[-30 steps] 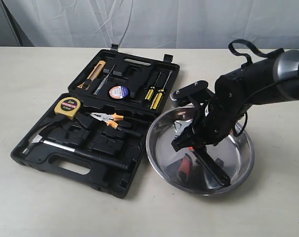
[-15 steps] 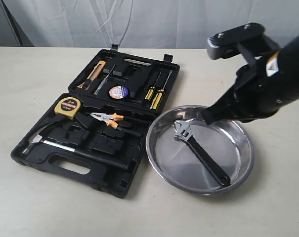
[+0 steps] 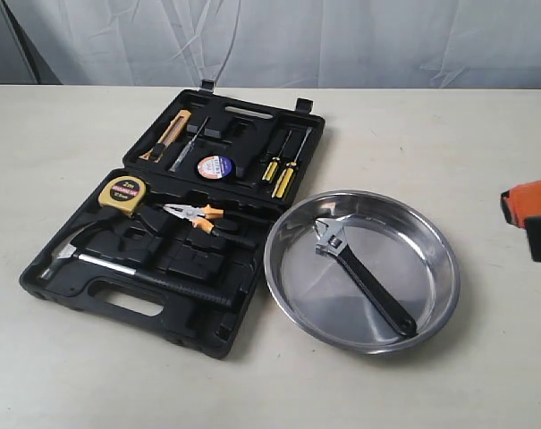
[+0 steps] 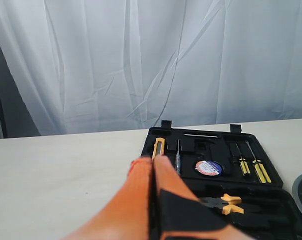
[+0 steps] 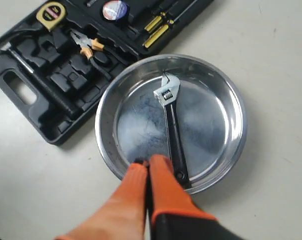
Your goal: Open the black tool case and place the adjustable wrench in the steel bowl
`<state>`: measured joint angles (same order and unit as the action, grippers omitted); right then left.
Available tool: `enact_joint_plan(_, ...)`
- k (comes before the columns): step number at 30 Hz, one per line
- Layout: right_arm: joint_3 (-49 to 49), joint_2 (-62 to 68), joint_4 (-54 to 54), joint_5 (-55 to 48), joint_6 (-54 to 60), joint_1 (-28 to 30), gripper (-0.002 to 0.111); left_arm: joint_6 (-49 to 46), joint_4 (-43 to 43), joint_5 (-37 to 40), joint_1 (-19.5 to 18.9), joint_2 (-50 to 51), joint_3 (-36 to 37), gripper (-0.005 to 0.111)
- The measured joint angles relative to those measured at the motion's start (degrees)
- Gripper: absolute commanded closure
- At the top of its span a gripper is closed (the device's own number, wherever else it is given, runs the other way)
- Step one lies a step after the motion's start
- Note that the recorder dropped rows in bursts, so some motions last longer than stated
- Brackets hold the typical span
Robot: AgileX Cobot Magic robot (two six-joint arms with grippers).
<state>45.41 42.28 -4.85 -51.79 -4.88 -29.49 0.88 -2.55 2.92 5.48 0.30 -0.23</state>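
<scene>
Status: black tool case (image 3: 176,322) is open flat, lid at 12 o'clock. Steel bowl (image 3: 315,304) sits touching or just beside the case's corner, at about 3 o'clock from it.

Adjustable wrench (image 3: 364,281) lies flat inside the bowl. Long axis runs 10 to 4 o'clock in the exterior view, silver head at 10 and black shaft tail at 4 near the rim. Nothing is on it.

Right gripper (image 3: 529,210) is at the frame edge, 3 o'clock from the bowl and apart from the rim. The right wrist view shows the right gripper (image 5: 147,162) with its orange fingers pressed together and nothing between them. The wrench (image 5: 170,125) lies ahead of them, tail end nearest.

Left gripper (image 4: 153,160) also has its fingers together and empty, aimed at the case lid and well apart from the bowl.

Judgement: both steps look done, so no grasp is pending. If a re-pick were called for, the right arm is nearer. It would come in from 3 o'clock and close across the shaft, square to the 10–4 axis.
</scene>
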Motion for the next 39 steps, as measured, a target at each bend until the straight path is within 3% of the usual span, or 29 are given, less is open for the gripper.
enact_joint_plan(7, -0.51, -4.81, 0.76, 1.11, -0.10, 0.00, 0.108, 0.00, 0.00, 0.00, 0.00, 0.00, 0.00, 0.107)
enact_joint_plan(11, -4.88, -9.29, 2.70, 10.78, -0.08, 0.85, 0.108, 0.00, 0.00, 0.00, 0.00, 0.00, 0.00, 0.107)
enact_joint_plan(17, -22.41, -20.43, 2.79, 31.07, -0.08, 7.42, 0.108, 0.00, 0.00, 0.00, 0.00, 0.00, 0.00, 0.107)
enact_joint_plan(24, -42.78, -33.93, -4.68, 42.63, -0.08, 16.47, 0.108, 0.00, 0.00, 0.00, 0.00, 0.00, 0.00, 0.107)
enact_joint_plan(31, -45.16, -41.70, -8.97, 43.39, -0.08, 21.98, 0.108, 0.00, 0.00, 0.00, 0.00, 0.00, 0.00, 0.107)
enact_joint_plan(39, -45.16, -41.92, -9.21, 43.39, -0.08, 22.39, 0.108, 0.00, 0.00, 0.00, 0.00, 0.00, 0.00, 0.107)
